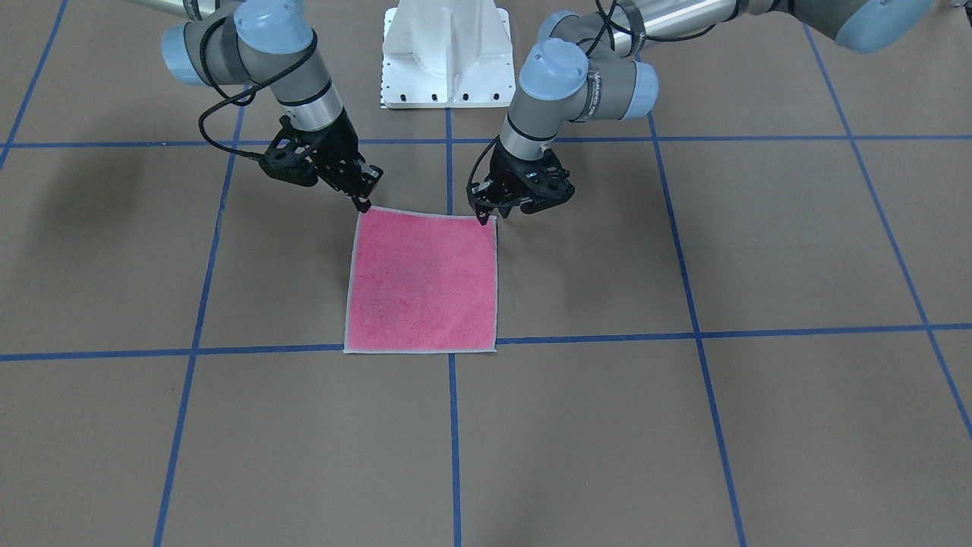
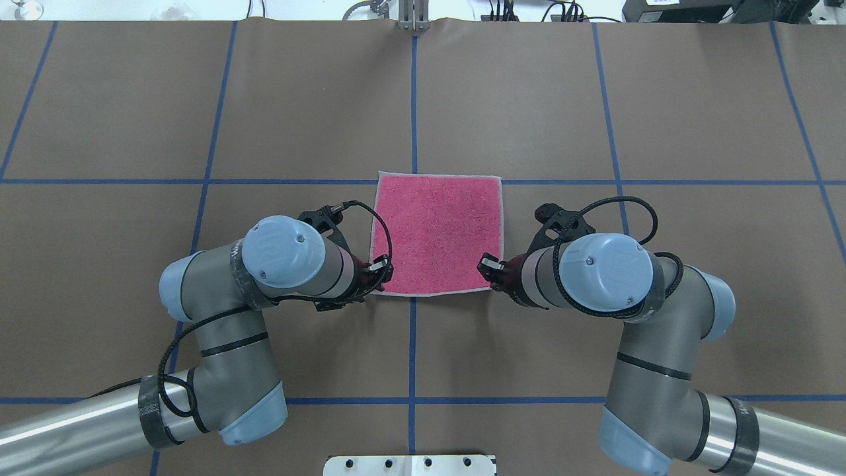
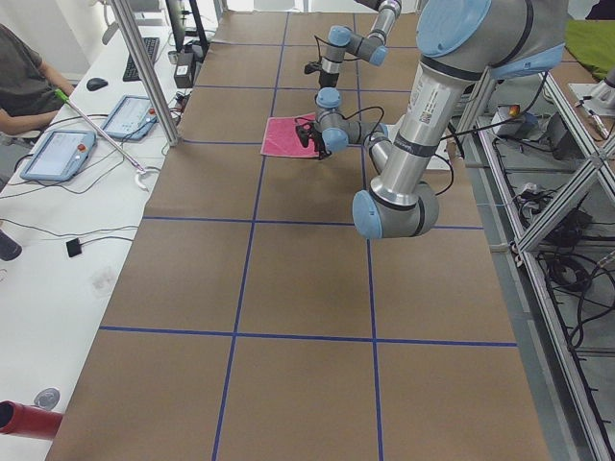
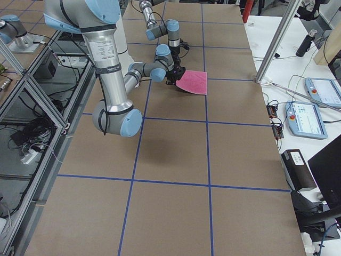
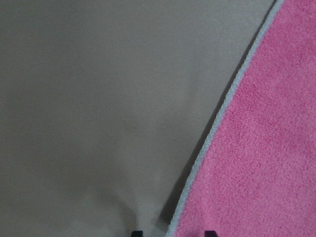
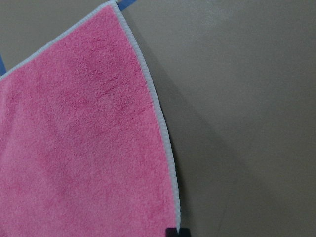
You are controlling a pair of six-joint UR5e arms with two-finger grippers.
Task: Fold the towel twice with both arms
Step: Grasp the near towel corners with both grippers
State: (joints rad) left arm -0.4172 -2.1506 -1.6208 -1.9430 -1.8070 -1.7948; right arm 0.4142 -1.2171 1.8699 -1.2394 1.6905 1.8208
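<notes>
The towel (image 1: 422, 285) (image 2: 436, 235) lies mostly flat on the brown table, pink face up, with a light grey border. Both grippers are at its two corners nearest the robot. My left gripper (image 1: 483, 219) (image 5: 173, 232) is open, and the towel (image 5: 261, 148) edge runs between its two fingertips. My right gripper (image 1: 364, 205) (image 6: 176, 231) is shut on the border of the towel (image 6: 84, 148) at the other corner. A shadow lies under the edge there. In the overhead view both sets of fingertips are visible.
The white pedestal base (image 1: 446, 53) stands behind the towel on the robot's side. Blue tape lines (image 1: 454, 425) grid the table. A desk with tablets (image 3: 58, 154) and a seated person (image 3: 24, 82) lies beyond the table's far long edge.
</notes>
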